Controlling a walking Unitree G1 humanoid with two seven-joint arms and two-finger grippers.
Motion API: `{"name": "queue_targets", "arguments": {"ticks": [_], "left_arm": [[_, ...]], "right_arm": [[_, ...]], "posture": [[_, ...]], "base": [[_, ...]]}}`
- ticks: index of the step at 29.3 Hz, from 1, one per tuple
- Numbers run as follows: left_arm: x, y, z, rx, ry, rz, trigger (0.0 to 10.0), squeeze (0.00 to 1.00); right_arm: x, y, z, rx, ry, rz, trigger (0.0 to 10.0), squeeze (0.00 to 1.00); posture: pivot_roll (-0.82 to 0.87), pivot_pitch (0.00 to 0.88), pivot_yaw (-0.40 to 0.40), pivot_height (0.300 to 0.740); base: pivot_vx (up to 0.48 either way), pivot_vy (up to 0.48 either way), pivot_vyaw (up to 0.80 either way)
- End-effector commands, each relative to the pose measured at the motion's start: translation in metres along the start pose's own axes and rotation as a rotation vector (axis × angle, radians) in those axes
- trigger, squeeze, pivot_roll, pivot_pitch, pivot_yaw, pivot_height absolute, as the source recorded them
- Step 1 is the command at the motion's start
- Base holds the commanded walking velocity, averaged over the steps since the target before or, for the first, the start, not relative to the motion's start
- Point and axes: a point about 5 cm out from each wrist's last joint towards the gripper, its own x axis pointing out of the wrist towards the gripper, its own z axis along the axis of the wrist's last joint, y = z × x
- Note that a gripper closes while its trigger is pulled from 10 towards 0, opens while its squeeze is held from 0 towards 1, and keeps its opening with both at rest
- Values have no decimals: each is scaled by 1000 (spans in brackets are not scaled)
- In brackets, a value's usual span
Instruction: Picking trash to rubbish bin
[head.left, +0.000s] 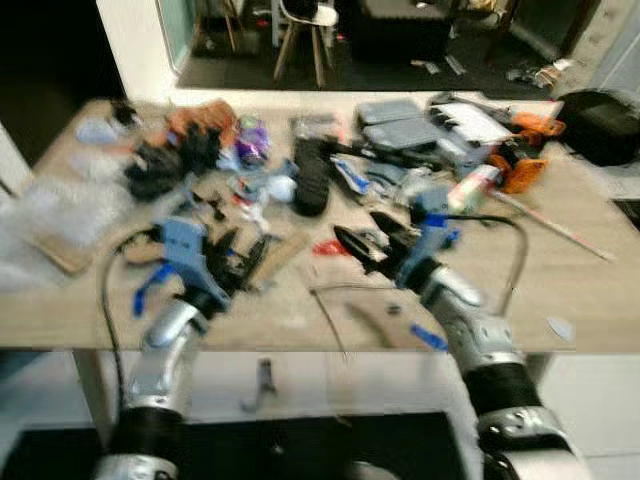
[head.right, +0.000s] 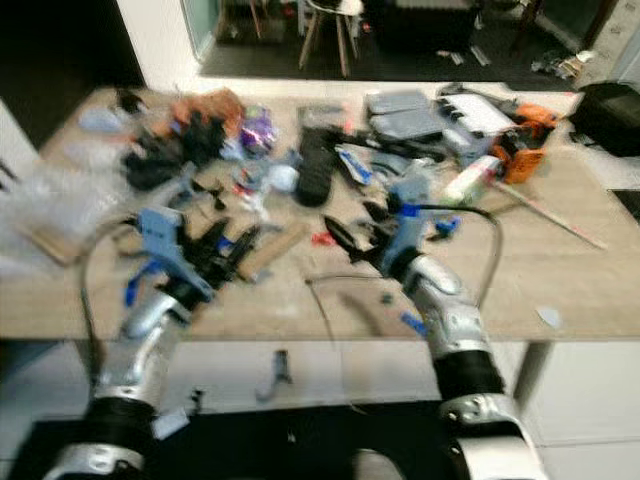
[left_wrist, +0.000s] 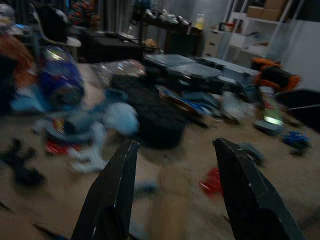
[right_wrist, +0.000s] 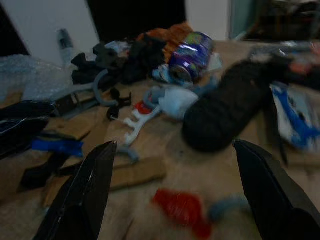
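Litter covers a wooden table (head.left: 560, 290): a small red wrapper (head.left: 328, 247), a cardboard strip (head.left: 285, 255), a pale crumpled wad (head.left: 283, 187), a purple can (head.left: 250, 140) and a long black object (head.left: 310, 175). My left gripper (head.left: 240, 258) hovers open near the table's front, just left of the cardboard strip. My right gripper (head.left: 362, 235) is open too, just right of the red wrapper. In the right wrist view the red wrapper (right_wrist: 182, 207) lies between the open fingers (right_wrist: 90, 190). In the left wrist view the cardboard strip (left_wrist: 170, 200) sits between the fingers (left_wrist: 115, 195). Neither gripper holds anything.
Bubble wrap (head.left: 50, 210) lies at the table's left end. Grey cases (head.left: 400, 125) and an orange tool (head.left: 520, 165) crowd the back right. A thin black wire (head.left: 330, 310) hangs over the front edge. A chair (head.left: 305, 25) and a black bag (head.left: 600, 125) stand beyond.
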Motion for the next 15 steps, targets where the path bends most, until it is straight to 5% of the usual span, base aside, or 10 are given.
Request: {"name": "queue_targets", "arguments": {"ticks": [1, 3, 5, 8, 15], "left_arm": [[-5, 3, -1, 23, 12, 9, 10000, 0], [-5, 3, -1, 38, 19, 0, 10000, 0], [-8, 0, 0, 125, 60, -65, 10000, 0], [-9, -2, 1, 219, 104, -130, 10000, 0], [-13, 4, 20, 534, 252, -271, 10000, 0]], "right_arm": [[1, 7, -3, -1, 42, 70, 10000, 0], [-4, 8, -1, -43, 82, 140, 10000, 0], [-28, 4, 2, -194, 264, 329, 10000, 0], [-40, -4, 1, -250, 360, 348, 10000, 0], [-61, -13, 10, -224, 445, 357, 10000, 0]], "posture": [[26, 0, -27, 740], [26, 0, -25, 740], [23, 0, -21, 740], [21, 0, -21, 740], [24, 0, -16, 740]], "base": [[480, 0, 0], [480, 0, 0], [414, 0, 0], [275, 0, 0], [0, 0, 0]]}}
